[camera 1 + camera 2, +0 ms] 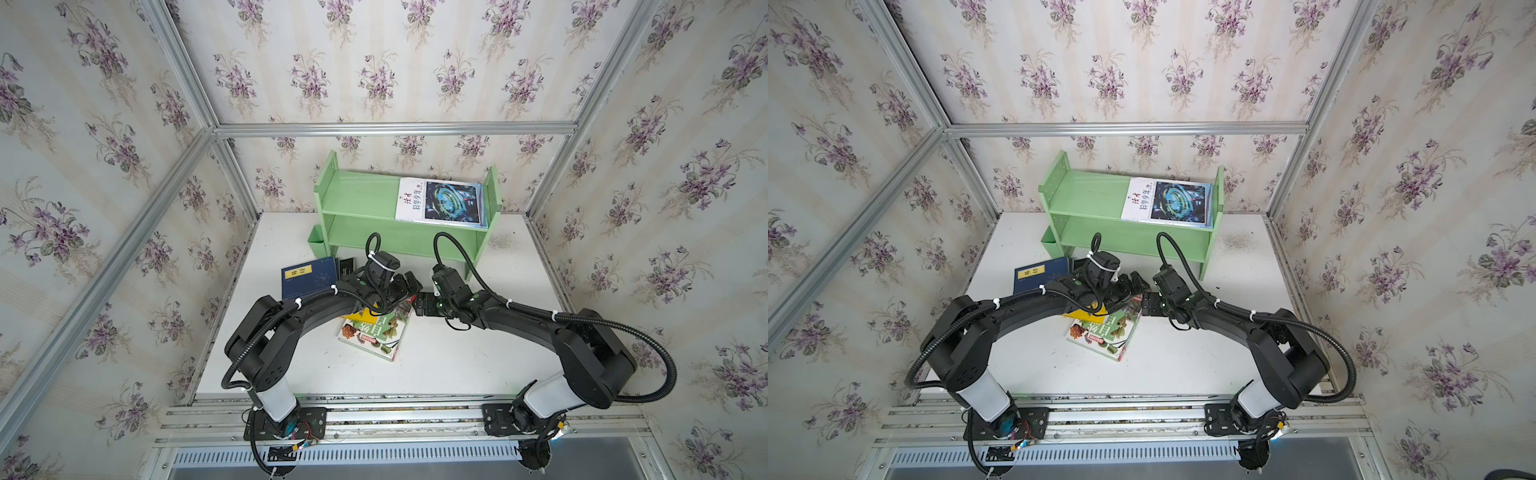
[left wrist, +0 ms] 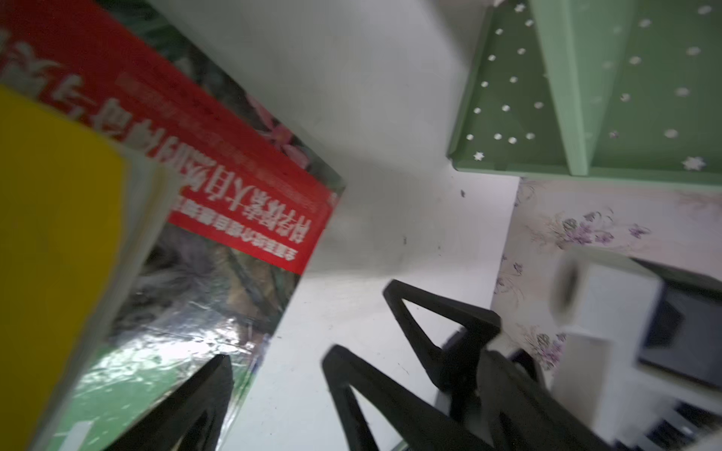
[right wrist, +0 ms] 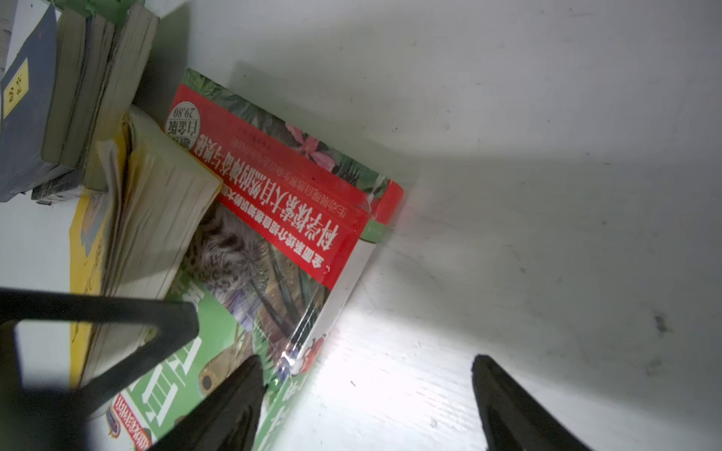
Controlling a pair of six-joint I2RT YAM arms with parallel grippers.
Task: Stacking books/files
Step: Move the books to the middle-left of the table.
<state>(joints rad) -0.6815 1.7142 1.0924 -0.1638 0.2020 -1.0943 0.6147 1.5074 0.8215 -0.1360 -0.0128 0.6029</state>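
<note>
A green-and-red nature book [image 1: 376, 334] [image 3: 273, 218] lies flat mid-table. A yellow book [image 1: 358, 316] [image 3: 156, 218] rests askew on it, pages fanned. My left gripper [image 1: 407, 287] [image 2: 279, 375] is open at the nature book's far corner, one finger [image 2: 207, 394] over the cover and the other over bare table. My right gripper [image 1: 420, 305] [image 3: 367, 375] faces it, open, one finger [image 3: 234, 398] above the book's edge and the other above the table. Neither holds anything. Navy books [image 1: 307, 276] [image 3: 27, 117] lie stacked at the left. A blue-swirl book [image 1: 442, 201] lies on the shelf.
The green two-tier shelf [image 1: 357, 195] stands at the back of the white table [image 1: 457, 365], close behind both grippers. A black book [image 1: 347, 266] shows partly beside the navy ones. Papered walls and metal rails enclose the table.
</note>
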